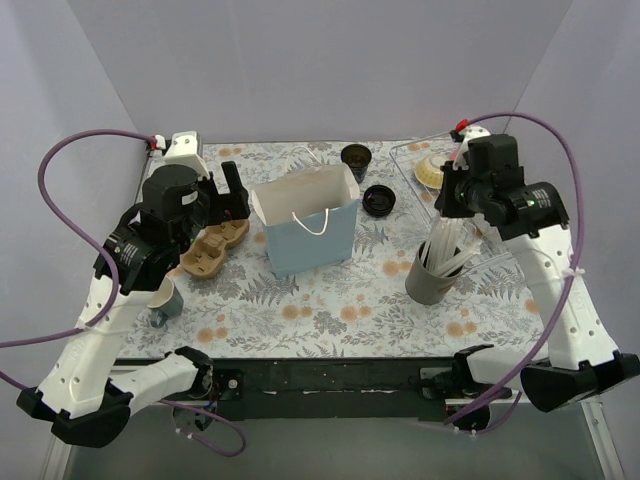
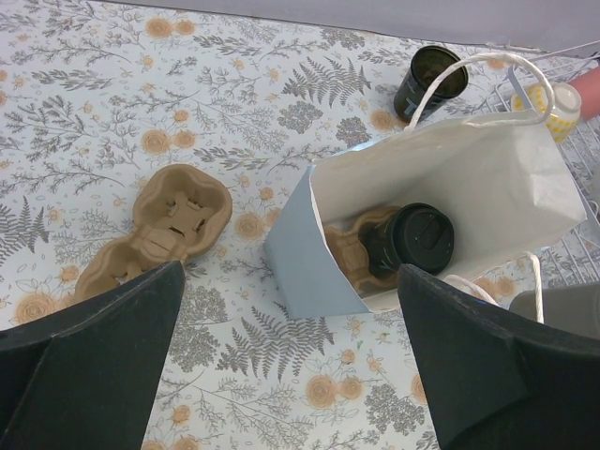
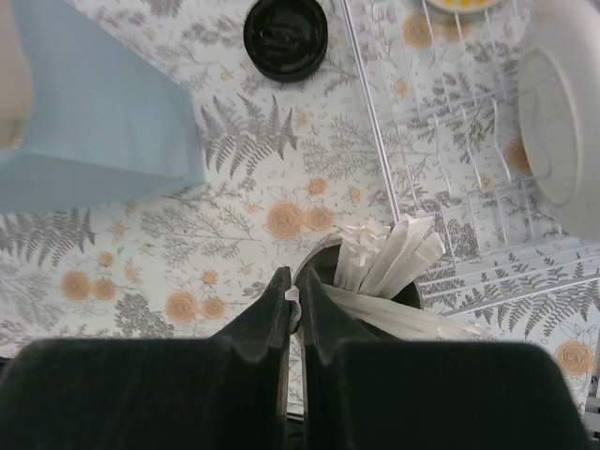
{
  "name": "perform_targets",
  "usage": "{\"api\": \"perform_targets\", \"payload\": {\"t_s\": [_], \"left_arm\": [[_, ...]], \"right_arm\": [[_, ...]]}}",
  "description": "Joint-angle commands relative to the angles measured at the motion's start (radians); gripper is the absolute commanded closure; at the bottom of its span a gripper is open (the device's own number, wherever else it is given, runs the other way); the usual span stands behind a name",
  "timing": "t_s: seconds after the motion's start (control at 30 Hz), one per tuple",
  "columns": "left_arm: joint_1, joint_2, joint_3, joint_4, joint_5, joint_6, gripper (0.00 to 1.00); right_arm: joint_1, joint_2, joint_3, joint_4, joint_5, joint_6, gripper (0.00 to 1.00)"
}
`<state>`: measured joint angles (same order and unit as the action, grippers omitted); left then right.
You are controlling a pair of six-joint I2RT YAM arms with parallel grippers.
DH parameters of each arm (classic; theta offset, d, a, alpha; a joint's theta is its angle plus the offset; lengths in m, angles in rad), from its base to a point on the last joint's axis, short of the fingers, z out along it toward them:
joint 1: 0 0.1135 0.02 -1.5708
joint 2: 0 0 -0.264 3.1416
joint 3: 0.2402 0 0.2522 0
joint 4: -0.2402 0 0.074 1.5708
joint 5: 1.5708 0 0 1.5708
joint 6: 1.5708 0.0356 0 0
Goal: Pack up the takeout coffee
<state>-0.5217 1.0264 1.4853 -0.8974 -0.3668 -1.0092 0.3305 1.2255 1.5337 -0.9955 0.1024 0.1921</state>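
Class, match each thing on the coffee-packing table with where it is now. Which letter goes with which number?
Column A
1. lidded cup
2. loose lid
3. empty cardboard carrier
4. white utensils

Column B
a. standing in the grey holder
b. inside the paper bag
c. flat on the table, between the bag and the wire rack
d. lying on the table outside the bag, with nothing in it

Pairs: 1-b, 2-c, 3-d, 4-a
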Motion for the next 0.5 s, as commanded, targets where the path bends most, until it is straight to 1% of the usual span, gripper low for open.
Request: {"api": "perform_targets", "payload": {"t_s": [0.0, 0.03, 0.07, 0.17, 0.2, 0.27, 0.3, 0.37, 0.4, 0.47], "left_arm": [[-0.003, -0.014, 0.006, 0.011, -0.026, 0.023, 0.02], [-0.003, -0.015, 0.007, 0.011, -0.027, 0.023, 0.02], [-0.003, -0.012, 0.010, 0.014, -0.027, 0.024, 0.02], [-0.003, -0.014, 0.009, 0.023, -0.011, 0.012, 0.02], [-0.003, -0.015, 0.006, 0.025, -0.006, 0.008, 0.02], [-0.003, -0.022, 0.000, 0.029, 0.003, -0.005, 0.02], [-0.003, -0.028, -0.003, 0.034, 0.006, -0.003, 0.02], [-0.003, -0.032, -0.007, 0.037, 0.008, -0.005, 0.02], [-0.003, -0.035, -0.003, 0.034, 0.005, -0.005, 0.02], [-0.003, -0.040, 0.000, 0.029, -0.004, -0.003, 0.02]], "right_arm": [[0.002, -0.027, 0.182, -0.046, -0.021, 0.029, 0.97], [0.002, -0.021, 0.216, -0.029, -0.032, 0.032, 0.97], [0.002, -0.006, 0.289, -0.009, -0.042, 0.039, 0.97], [0.002, 0.038, 0.391, 0.107, -0.096, 0.072, 0.96], [0.002, 0.049, 0.399, 0.186, -0.163, 0.098, 0.96], [0.004, 0.081, 0.395, 0.271, -0.222, 0.131, 0.96], [0.007, 0.092, 0.390, 0.353, -0.277, 0.154, 0.96], [0.022, 0.130, 0.388, 0.418, -0.302, 0.208, 0.96], [0.057, 0.140, 0.379, 0.481, -0.293, 0.219, 0.97], [0.108, 0.167, 0.359, 0.549, -0.271, 0.236, 0.97]]}}
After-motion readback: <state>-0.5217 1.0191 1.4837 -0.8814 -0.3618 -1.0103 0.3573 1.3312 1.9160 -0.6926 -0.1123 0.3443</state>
